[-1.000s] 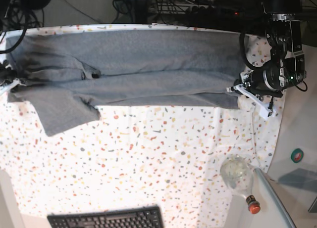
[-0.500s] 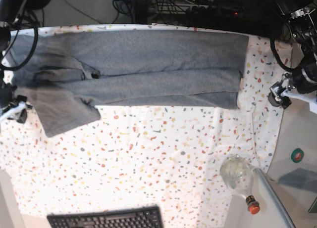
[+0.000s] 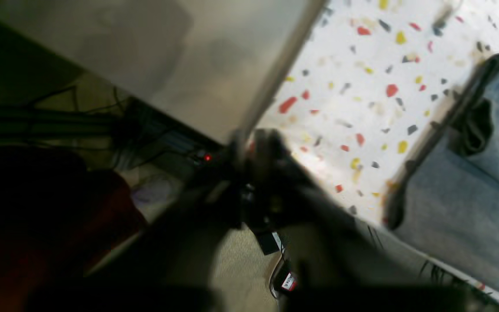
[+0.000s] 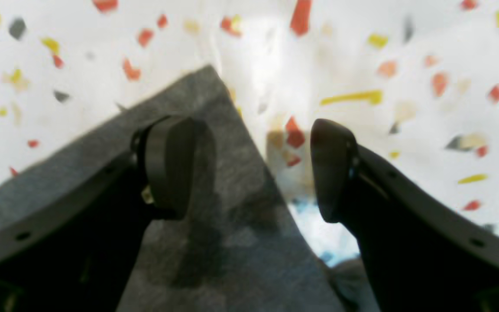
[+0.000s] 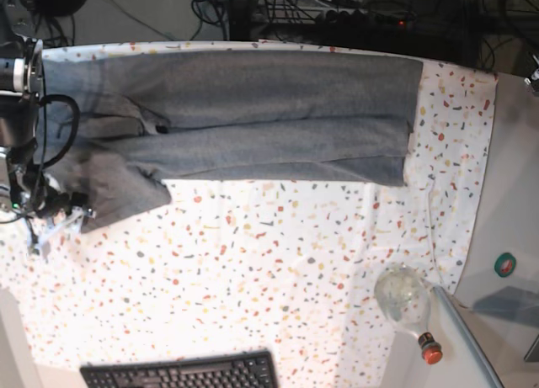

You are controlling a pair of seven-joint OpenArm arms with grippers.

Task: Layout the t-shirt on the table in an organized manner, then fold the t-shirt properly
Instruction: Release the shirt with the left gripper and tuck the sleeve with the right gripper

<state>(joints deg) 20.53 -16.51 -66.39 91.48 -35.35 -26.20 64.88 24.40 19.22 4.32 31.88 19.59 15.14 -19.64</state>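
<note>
The right gripper (image 4: 249, 169) hangs at about 9 o'clock of the base view, its fingers (image 4: 169, 164) spread wide over the pointed sleeve corner of the t-shirt (image 5: 253, 119), one finger above cloth, one above bare table (image 5: 253, 270). The t-shirt lies as a long band across the far side, from 10 to 2 o'clock, its near edge uneven, a sleeve sticking out at the left end. Much open speckled table remains toward 6 o'clock, until the keyboard (image 5: 181, 373) and the bottle (image 5: 406, 304). The left gripper (image 3: 254, 173), a dark blur off the table's 3 o'clock edge, is pressed together on nothing.
</note>
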